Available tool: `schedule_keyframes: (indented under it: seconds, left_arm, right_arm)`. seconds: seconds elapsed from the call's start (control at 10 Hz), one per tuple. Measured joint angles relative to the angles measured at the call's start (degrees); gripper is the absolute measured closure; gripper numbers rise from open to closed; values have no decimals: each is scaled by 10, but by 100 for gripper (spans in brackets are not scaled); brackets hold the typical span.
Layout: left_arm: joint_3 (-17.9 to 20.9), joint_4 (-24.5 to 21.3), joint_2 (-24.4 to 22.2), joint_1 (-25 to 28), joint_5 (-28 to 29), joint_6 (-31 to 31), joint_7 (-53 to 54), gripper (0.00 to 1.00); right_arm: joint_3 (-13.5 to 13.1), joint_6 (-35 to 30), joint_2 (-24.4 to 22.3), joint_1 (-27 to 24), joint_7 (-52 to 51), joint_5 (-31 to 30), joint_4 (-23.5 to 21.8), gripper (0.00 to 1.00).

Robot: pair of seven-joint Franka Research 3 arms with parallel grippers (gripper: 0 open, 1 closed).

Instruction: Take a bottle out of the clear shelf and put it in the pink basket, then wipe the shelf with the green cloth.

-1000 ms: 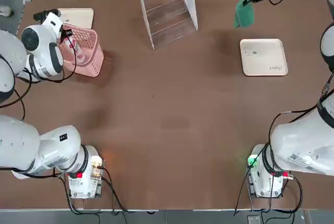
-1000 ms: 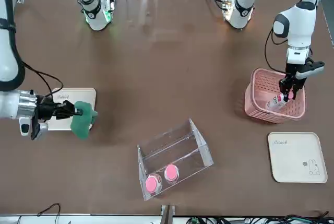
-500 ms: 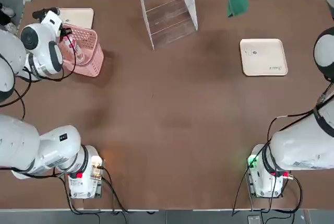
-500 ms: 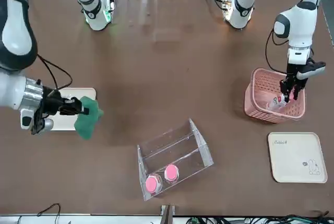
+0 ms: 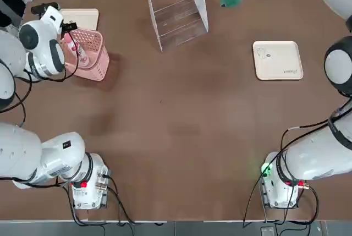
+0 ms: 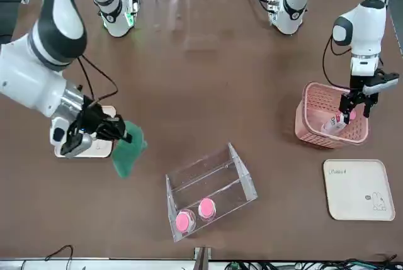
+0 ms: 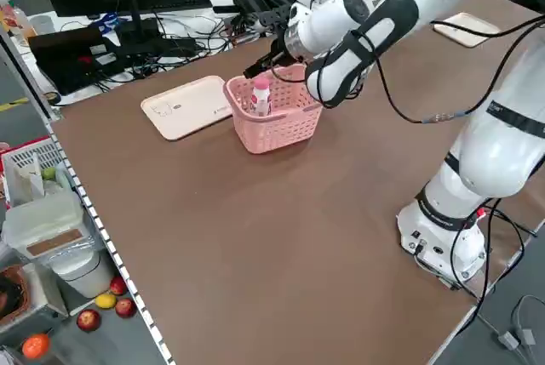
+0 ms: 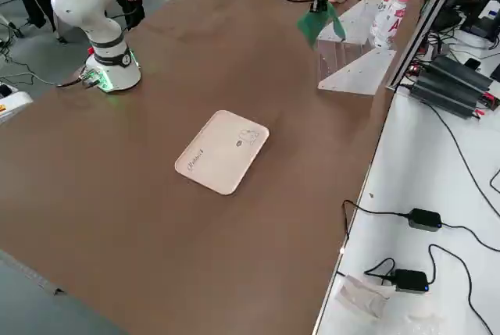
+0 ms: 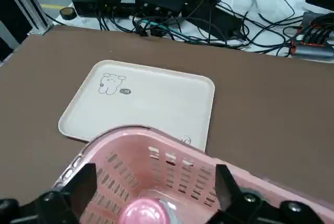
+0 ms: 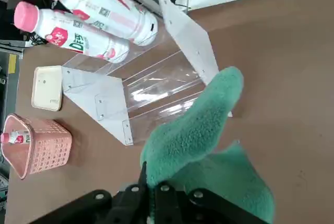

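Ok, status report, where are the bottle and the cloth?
Left gripper open over pink basket; bottle standing inside. Right gripper shut on green cloth, nearing clear shelf. Two bottles in the shelf. Nothing between.

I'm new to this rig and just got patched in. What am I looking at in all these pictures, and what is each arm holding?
Two robot arms share a brown table. One camera looks down from overhead, one faces the robot from across the table, two look in from the sides, and one sits on each wrist.

The left gripper hangs open over the pink basket, with the bottle standing inside the basket. The right gripper is shut on the green cloth, which hangs in the air beside the clear shelf. Two more bottles lie in the shelf. Two cream trays sit on the table: one on the robot's right, one behind the basket.
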Motion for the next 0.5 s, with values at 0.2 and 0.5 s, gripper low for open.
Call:
schedule_keyframes:
  seconds: [0.2,0.5]
  left_arm:
    - [-13,48,-11,0,0,-79,0,0]
    - [-16,167,-18,0,0,-273,0,0]
  right_arm:
    - [-1,61,-8,42,0,-2,-26,96]
    - [-5,120,-15,93,2,-65,-49,96]
